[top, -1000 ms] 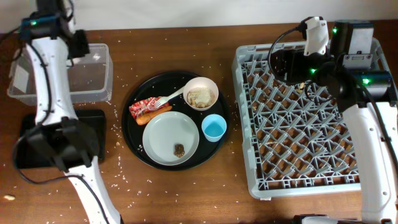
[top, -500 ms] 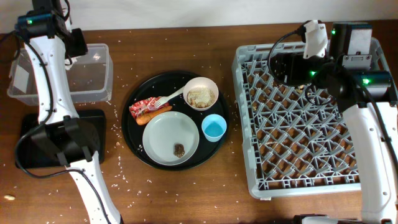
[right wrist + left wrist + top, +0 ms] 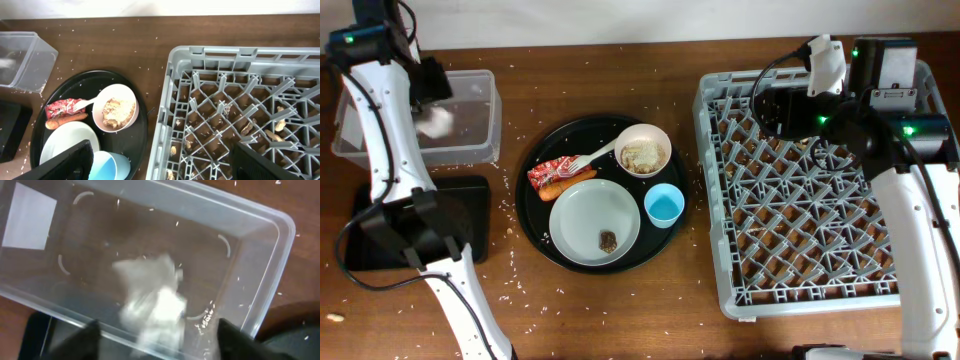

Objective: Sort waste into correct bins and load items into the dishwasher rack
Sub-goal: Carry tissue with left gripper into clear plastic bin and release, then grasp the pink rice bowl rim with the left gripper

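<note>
Table: dark brown wood, smooth, low sheen, rice grains scattered on it. Clear tub: transparent glossy plastic, white paper label on one wall. Napkin: crumpled white paper, blurred. Rack: matt grey plastic. Round tray: glossy black. Flat tray: black, semi-gloss. Plate and bowl: smooth, pale, material unclear. Cup: smooth light-blue plastic. Wrapper: shiny red film. Fork: white plastic.
</note>
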